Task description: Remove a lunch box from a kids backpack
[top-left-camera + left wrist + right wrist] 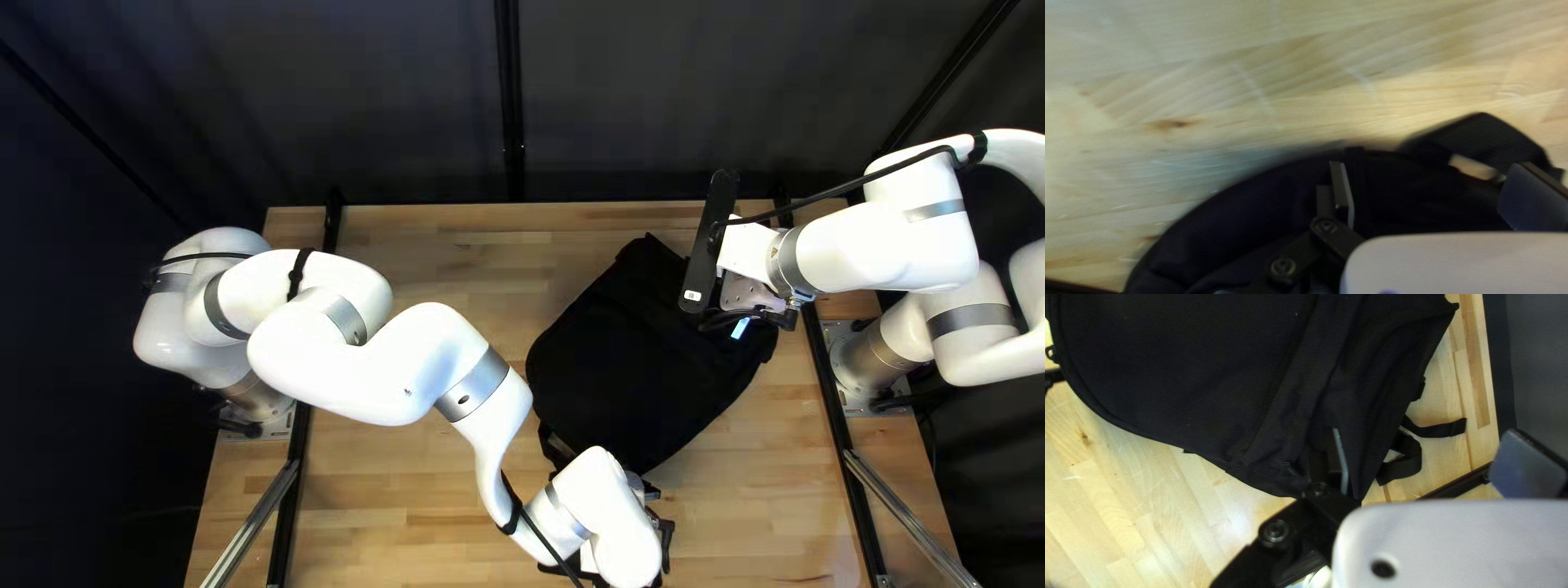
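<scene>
A black backpack (631, 370) lies on the table in the top left view. At its near end is my left gripper (656, 512); my right gripper (745, 320) is over its right side, toward the far end. In the left wrist view, the open left gripper (1434, 191) has its fingers spread above the curved edge of the backpack (1263, 201), close to a black strap (1486, 136). The right wrist view shows the right gripper (1433, 463) open, one finger over a corner of the backpack (1208, 370). No lunch box is visible.
Loose straps (1407, 457) lie on the wooden table (435, 479) beside the backpack. A dark rail (844, 425) runs along the table's right side. My left arm reaches across the left and near part of the table.
</scene>
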### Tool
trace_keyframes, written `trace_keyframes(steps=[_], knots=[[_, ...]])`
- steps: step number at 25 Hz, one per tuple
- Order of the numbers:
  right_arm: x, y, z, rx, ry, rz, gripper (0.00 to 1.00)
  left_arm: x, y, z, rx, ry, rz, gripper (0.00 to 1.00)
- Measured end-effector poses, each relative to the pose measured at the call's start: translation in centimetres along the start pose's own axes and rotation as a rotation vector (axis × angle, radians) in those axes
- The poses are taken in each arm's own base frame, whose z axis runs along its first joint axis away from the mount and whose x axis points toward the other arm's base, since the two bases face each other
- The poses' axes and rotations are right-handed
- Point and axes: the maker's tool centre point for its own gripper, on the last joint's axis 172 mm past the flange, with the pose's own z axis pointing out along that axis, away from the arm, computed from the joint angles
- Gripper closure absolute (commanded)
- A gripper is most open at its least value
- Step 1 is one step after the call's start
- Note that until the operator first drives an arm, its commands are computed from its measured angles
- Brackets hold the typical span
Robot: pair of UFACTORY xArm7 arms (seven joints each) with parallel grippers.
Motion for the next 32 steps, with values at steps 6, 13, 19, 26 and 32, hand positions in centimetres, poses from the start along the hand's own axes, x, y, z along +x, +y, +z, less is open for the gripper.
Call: trace_keyframes(steps=[6, 13, 19, 26, 32], knots=[[0.0, 0.0, 0.0, 0.000, 0.000, 0.000, 0.00, -0.4, -0.1, -0.1, 0.018, 0.000, 0.001, 0.89], [0.0, 0.0, 0.0, 0.000, 0.000, 0.000, 0.00, -0.5, -0.1, -0.3, 0.024, -0.004, 0.005, 1.00], [0.0, 0.0, 0.0, 0.000, 0.000, 0.000, 0.00, -0.3, -0.5, -1.3, 0.033, -0.012, 0.010, 1.00], [0.0, 0.0, 0.0, 0.000, 0.000, 0.000, 0.00, 0.1, -0.1, -3.3, 0.042, -0.021, 0.010, 1.00], [0.0, 0.0, 0.0, 0.000, 0.000, 0.000, 0.00, 0.8, 0.6, -3.7, 0.068, -0.002, 0.008, 1.00]])
